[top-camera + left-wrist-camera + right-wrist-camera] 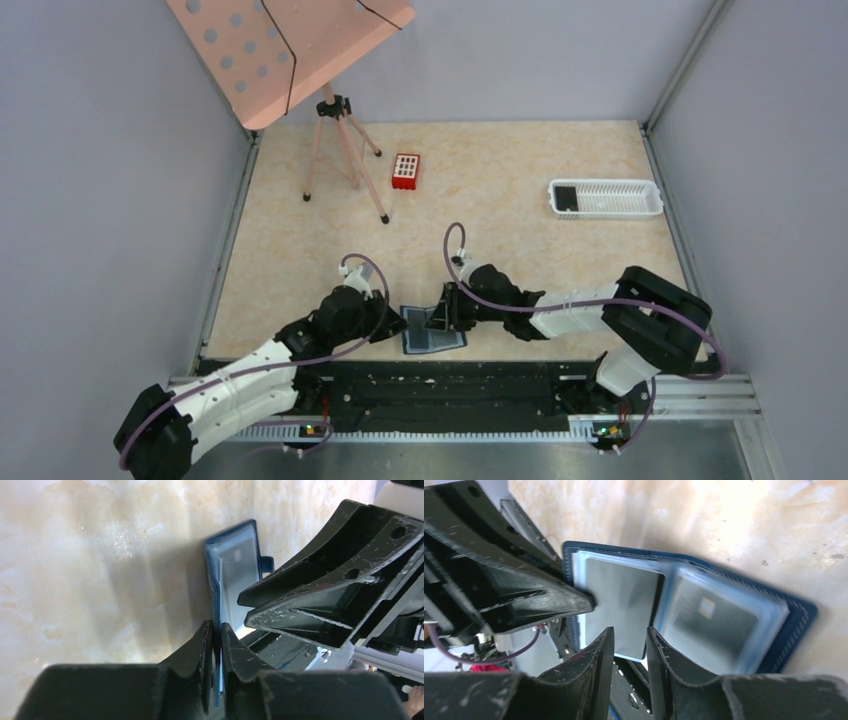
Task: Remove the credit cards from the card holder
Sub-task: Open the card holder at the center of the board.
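Observation:
The blue card holder (pixel 432 331) lies open near the table's front edge. My left gripper (pixel 217 634) is shut on its left edge; it is also in the top view (pixel 396 325). The holder's inner pockets show in the right wrist view (pixel 734 615). A dark credit card (pixel 621 600) sticks partly out of the left pocket. A second card (pixel 714 617) sits inside the right clear pocket. My right gripper (pixel 630 639) hovers over the protruding card, jaws narrowly apart, with nothing between them; it is also in the top view (pixel 446 310).
A white slotted tray (pixel 620 199) at the back right holds one dark card (pixel 566 197). A red box (pixel 405 171) and a tripod (pixel 345 150) carrying a pink perforated board (pixel 290 50) stand at the back left. The black front rail (pixel 450 385) runs just in front of the holder.

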`<state>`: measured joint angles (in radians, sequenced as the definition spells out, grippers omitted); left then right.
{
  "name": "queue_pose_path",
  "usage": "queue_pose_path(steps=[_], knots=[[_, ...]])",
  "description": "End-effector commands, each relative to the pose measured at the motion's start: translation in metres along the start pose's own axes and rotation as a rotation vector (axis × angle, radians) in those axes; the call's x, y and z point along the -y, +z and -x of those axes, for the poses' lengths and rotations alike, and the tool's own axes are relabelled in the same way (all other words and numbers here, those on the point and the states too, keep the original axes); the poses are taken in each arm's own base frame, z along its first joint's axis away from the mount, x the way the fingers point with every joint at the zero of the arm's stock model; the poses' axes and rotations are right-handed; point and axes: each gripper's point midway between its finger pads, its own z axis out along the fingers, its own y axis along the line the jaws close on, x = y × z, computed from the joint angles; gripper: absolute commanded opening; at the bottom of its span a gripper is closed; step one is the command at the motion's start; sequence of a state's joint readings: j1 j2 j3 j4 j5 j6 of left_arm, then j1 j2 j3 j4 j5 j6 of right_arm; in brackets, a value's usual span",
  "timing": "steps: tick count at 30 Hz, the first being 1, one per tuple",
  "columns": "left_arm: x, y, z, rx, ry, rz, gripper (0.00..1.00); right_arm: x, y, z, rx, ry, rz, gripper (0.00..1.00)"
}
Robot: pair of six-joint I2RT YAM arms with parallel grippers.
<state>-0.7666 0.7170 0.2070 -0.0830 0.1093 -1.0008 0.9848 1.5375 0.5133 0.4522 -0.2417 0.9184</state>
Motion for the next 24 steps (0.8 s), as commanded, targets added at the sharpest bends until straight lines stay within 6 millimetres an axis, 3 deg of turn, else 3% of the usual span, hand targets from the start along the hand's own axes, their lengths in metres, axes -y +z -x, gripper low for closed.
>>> queue_pose_path(steps=[1, 5, 17, 24], knots=[[0.019, 0.002, 0.005, 0.022, 0.025, -0.105, 0.10, -0.028, -0.010, 0.016, 0.054, -0.050, 0.149, 0.32], [0.021, 0.002, 0.006, 0.027, 0.033, -0.115, 0.00, -0.026, -0.017, 0.019, 0.068, -0.059, 0.181, 0.35], [0.043, -0.007, 0.016, 0.096, 0.050, -0.250, 0.00, -0.013, -0.028, 0.025, 0.096, -0.049, 0.235, 0.39], [0.055, -0.016, 0.016, 0.111, 0.065, -0.330, 0.00, -0.026, -0.032, 0.026, 0.085, -0.101, 0.347, 0.34]])
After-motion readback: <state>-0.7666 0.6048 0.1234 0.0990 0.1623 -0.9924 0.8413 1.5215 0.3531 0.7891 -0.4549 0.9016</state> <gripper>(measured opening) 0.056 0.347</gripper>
